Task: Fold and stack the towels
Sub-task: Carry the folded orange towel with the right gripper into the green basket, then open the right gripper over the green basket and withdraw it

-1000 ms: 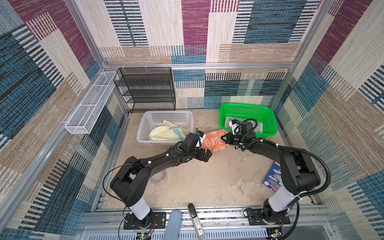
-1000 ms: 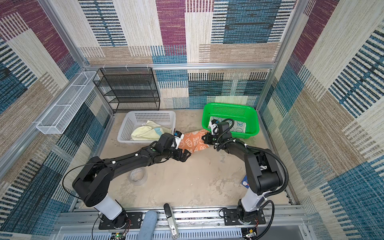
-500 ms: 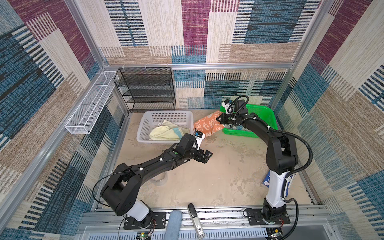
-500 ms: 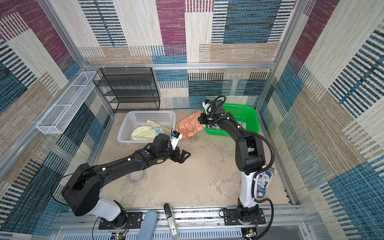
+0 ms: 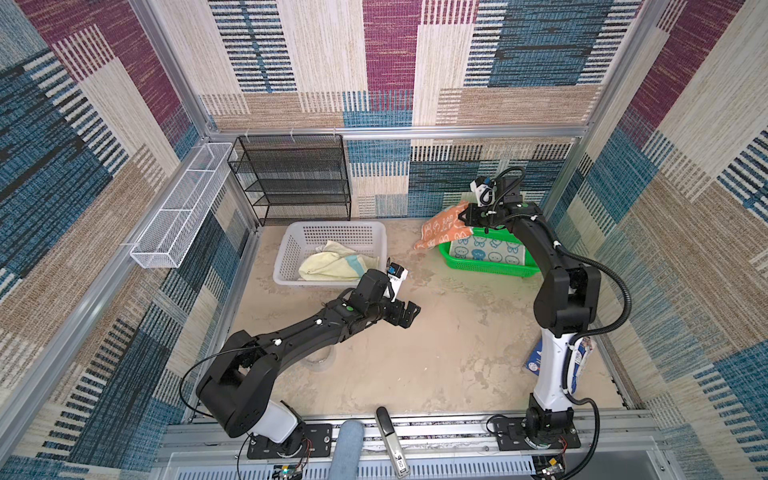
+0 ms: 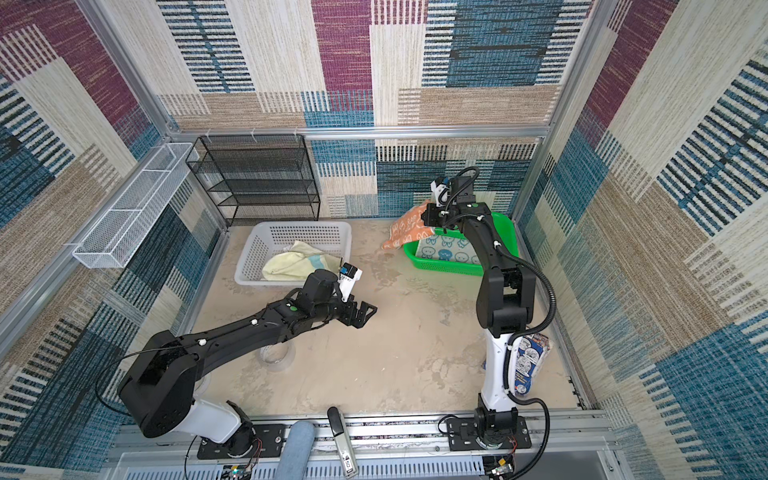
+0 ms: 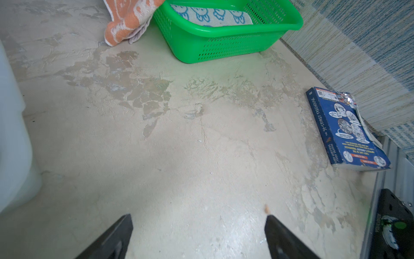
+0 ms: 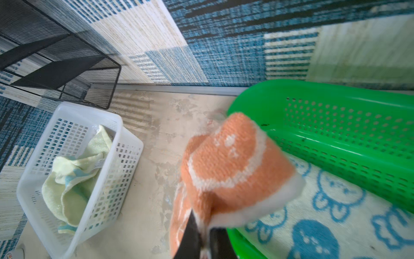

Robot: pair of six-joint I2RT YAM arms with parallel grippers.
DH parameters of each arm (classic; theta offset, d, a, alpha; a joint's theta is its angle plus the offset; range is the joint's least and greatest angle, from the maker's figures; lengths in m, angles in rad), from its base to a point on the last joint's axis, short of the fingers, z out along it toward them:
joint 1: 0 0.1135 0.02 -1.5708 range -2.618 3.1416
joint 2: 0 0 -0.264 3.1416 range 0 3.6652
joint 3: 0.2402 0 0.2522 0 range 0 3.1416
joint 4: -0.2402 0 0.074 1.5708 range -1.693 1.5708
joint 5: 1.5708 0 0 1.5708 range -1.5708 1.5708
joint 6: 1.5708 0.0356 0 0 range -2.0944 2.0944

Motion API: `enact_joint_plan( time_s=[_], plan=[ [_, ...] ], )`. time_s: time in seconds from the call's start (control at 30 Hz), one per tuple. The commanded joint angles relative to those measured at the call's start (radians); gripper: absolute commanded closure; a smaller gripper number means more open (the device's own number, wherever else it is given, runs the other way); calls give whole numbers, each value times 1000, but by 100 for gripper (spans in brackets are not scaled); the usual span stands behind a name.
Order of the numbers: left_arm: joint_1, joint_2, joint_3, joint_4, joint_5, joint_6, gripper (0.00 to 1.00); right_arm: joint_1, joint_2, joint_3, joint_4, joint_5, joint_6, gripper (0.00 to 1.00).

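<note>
Right pincer (image 5: 468, 215): I am watching it clamp tight on an upper corner of the orange towel (image 5: 442, 230), holding the cloth in the air at the left end of the green basket (image 5: 490, 270).
Orange towel: it is hanging down outside the basket's wall. I cannot tell whether its low end is touching the worktop (image 5: 415, 365).
Left pincer (image 5: 409, 313): its jaws are standing wide apart and gripping nothing. It is hovering over bare worktop near the middle, well apart from the orange towel.
White bunny towel (image 5: 486, 251): it is lying flat inside the green basket.
Yellow-teal towel (image 5: 332, 266): it is lying crumpled in the white basket (image 5: 332, 232), just beyond the left wrist.
Blue book (image 7: 349, 132): it is lying on the worktop by the right wall.
</note>
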Motion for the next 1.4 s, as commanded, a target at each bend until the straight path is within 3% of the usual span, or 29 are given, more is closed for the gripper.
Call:
enact_joint_plan(
  time_s=[0.0, 0.23, 0.63, 0.8, 1.0, 1.03, 1.1, 1.13, 1.37],
  plan=[
    [2, 0, 10, -14, -13, 27, 4, -48, -33, -37, -15, -6, -44, 100],
    [1, -3, 21, -37, -34, 32, 4, -163, -85, -184, 20, 84, -67, 100],
    [1, 13, 50, -71, -45, 34, 4, -209, -34, -308, 90, 242, -80, 100],
    [2, 12, 47, -72, -62, 30, 0, -209, -28, -340, 153, 340, -68, 63],
    [1, -9, 27, -54, -122, 25, 0, -210, -34, -345, 154, 447, -46, 51],
    [1, -9, 30, -60, -130, 27, 0, -209, -45, -357, 160, 456, -42, 45],
    [1, -10, 35, -72, -153, 25, 0, -210, -80, -389, 181, 472, -31, 26],
    [1, -11, 36, -76, -163, 26, 0, -210, -102, -411, 195, 470, -26, 1],
    [11, -14, 49, -95, -238, -6, 0, -208, -249, -517, 267, 382, -11, 0]
  ],
)
